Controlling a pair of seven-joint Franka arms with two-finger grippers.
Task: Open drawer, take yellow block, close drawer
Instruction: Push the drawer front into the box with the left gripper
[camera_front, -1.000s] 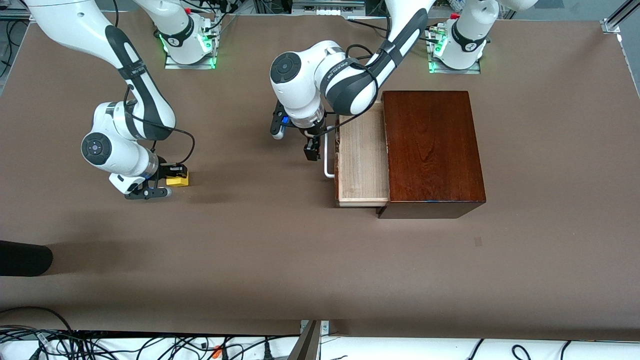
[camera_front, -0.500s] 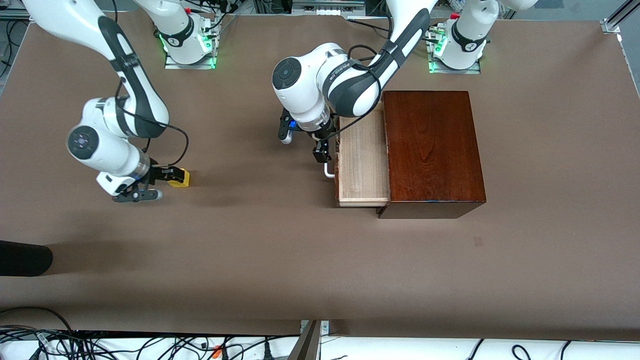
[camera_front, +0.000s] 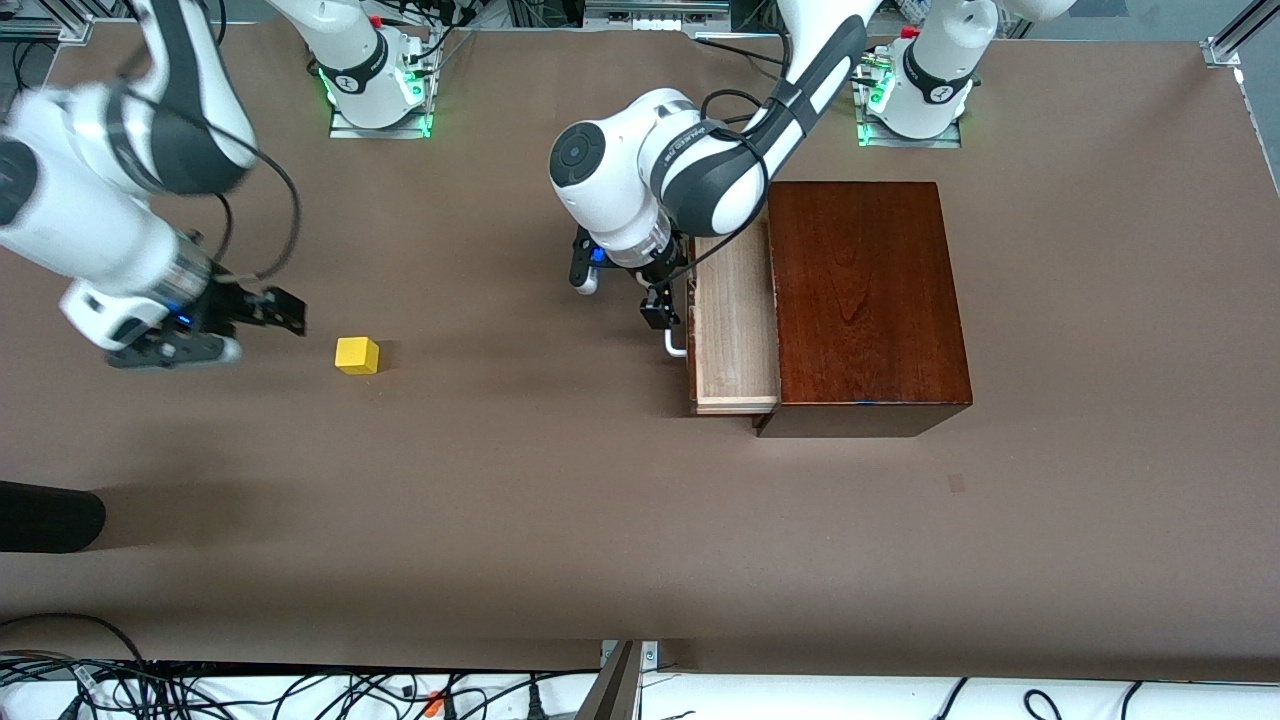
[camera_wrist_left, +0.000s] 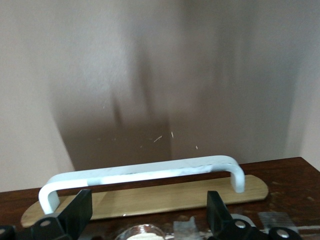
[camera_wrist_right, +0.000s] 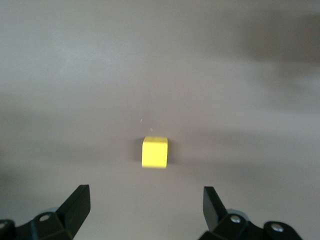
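Note:
The yellow block (camera_front: 357, 355) sits alone on the brown table toward the right arm's end. It also shows in the right wrist view (camera_wrist_right: 154, 152). My right gripper (camera_front: 255, 330) is open and empty, raised and clear of the block, past it toward the table's end (camera_wrist_right: 145, 205). The drawer (camera_front: 738, 320) of the dark wooden box (camera_front: 865, 300) is partly open, and its pale interior shows nothing inside. My left gripper (camera_front: 660, 310) is open at the drawer's white handle (camera_front: 677, 345). In the left wrist view the handle (camera_wrist_left: 145, 172) lies just past my open gripper (camera_wrist_left: 148, 215).
A black object (camera_front: 50, 515) lies at the table's edge at the right arm's end, nearer the camera. Cables run along the table's near edge. Both arm bases stand along the table's edge farthest from the camera.
The right gripper let go of the yellow block and drew back and up from it. The left gripper moved toward the box and the drawer slid partly in.

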